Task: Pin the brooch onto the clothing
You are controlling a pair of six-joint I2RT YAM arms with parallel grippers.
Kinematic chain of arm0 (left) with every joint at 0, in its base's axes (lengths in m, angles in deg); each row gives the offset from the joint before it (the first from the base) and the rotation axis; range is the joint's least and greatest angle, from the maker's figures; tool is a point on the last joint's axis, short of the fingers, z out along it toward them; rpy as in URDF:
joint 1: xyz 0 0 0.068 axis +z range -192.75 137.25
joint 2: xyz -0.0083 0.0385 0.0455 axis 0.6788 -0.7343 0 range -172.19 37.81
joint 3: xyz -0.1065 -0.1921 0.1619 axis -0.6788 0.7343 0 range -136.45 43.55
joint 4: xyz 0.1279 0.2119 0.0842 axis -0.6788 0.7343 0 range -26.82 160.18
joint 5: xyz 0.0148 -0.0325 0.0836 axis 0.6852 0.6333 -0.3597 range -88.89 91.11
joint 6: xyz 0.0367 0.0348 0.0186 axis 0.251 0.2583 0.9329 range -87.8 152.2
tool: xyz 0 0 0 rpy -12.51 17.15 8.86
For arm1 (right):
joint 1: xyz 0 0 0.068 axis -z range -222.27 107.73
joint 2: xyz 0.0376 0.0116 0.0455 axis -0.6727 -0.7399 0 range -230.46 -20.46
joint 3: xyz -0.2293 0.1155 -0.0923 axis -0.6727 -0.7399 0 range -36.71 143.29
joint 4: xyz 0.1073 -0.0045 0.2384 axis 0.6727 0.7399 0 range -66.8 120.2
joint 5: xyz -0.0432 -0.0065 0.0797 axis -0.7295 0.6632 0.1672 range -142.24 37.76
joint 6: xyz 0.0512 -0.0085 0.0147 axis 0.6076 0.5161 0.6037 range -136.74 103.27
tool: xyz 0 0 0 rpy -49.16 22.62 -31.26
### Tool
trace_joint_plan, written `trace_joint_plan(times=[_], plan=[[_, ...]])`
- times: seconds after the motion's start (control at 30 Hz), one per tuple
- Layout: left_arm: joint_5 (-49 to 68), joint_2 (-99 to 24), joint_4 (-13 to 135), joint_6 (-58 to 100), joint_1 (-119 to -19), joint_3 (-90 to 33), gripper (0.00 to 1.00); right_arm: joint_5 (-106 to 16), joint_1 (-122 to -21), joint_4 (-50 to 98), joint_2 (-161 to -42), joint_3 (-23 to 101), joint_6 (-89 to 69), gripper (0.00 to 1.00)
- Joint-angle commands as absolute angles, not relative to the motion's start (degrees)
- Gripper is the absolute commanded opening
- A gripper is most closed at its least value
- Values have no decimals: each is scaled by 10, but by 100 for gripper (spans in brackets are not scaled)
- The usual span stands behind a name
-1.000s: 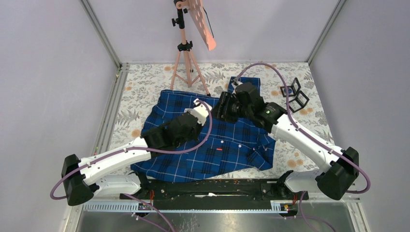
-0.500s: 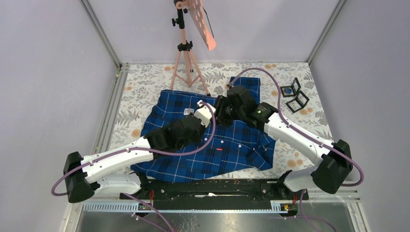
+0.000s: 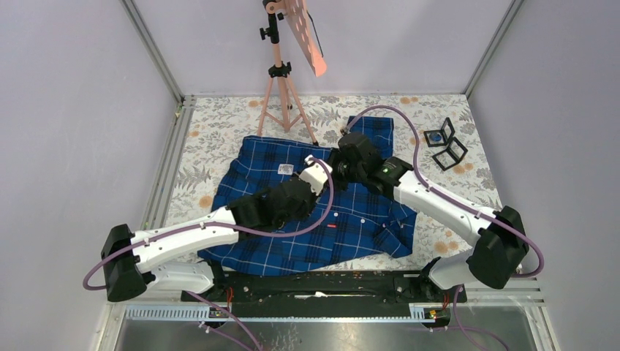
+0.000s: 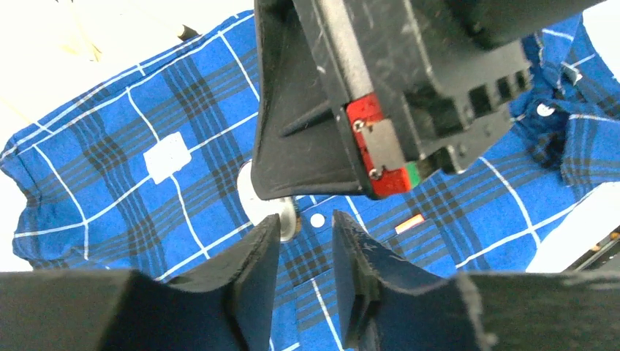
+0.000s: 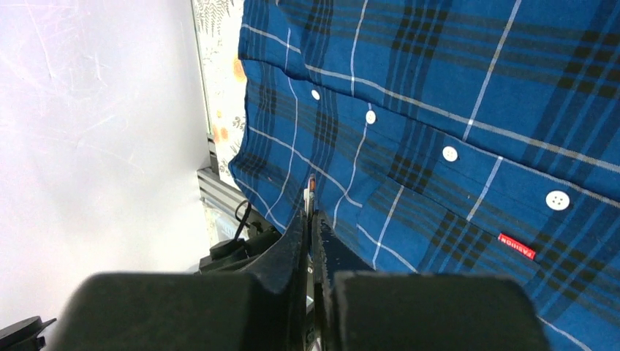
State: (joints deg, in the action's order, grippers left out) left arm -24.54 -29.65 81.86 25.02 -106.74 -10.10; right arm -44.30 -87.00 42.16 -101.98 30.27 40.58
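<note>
The clothing (image 3: 358,219), a dark-blue plaid shirt with white buttons, lies spread on the table under both arms. The brooch (image 4: 252,206) is a small white disc with a metal back, hanging above the shirt's button line. My right gripper (image 5: 310,213) is shut on it, and the disc shows edge-on as a thin white sliver (image 5: 310,191) at the fingertips. My left gripper (image 4: 305,218) is open just in front of the brooch, its fingers on either side of the disc's lower edge without pinching it. From above, the two grippers (image 3: 329,170) meet over the shirt's upper middle.
A pink tripod stand (image 3: 281,95) rises behind the shirt. Two small black open boxes (image 3: 444,144) sit at the back right on the floral tablecloth (image 3: 219,131). Metal frame posts and grey walls close in the sides.
My right gripper moved left to meet the left one and shut on the brooch. My left gripper, shut before, has opened. The left arm crept forward to the right.
</note>
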Motion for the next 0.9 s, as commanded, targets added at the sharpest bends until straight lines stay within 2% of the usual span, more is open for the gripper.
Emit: trace_joint_plan(times=[0.0,0.03,0.07,0.17,0.3,0.43,0.67,0.73,0.87], plan=[[-253,-277,777,239,-1072,-109,38,-470,-876,347,-1005,270,415,0],[-251,-271,778,237,-1072,-105,42,-473,-876,325,-1003,260,415,0],[-249,-264,780,235,-1072,-102,55,-480,-876,313,-999,249,414,0],[-244,-229,800,215,-1071,-91,76,-508,-871,271,-978,211,398,0],[-200,-157,807,177,-1059,-71,87,-513,-857,157,-922,139,358,0],[-63,-115,778,98,-973,-66,89,-477,-851,73,-862,98,293,0],[181,-103,603,-76,-834,-33,86,-419,-851,-68,-773,48,281,0],[231,-109,538,-116,-814,-23,82,-404,-851,-87,-757,48,287,0],[291,-110,438,-181,-792,5,65,-384,-852,-121,-736,46,304,0]])
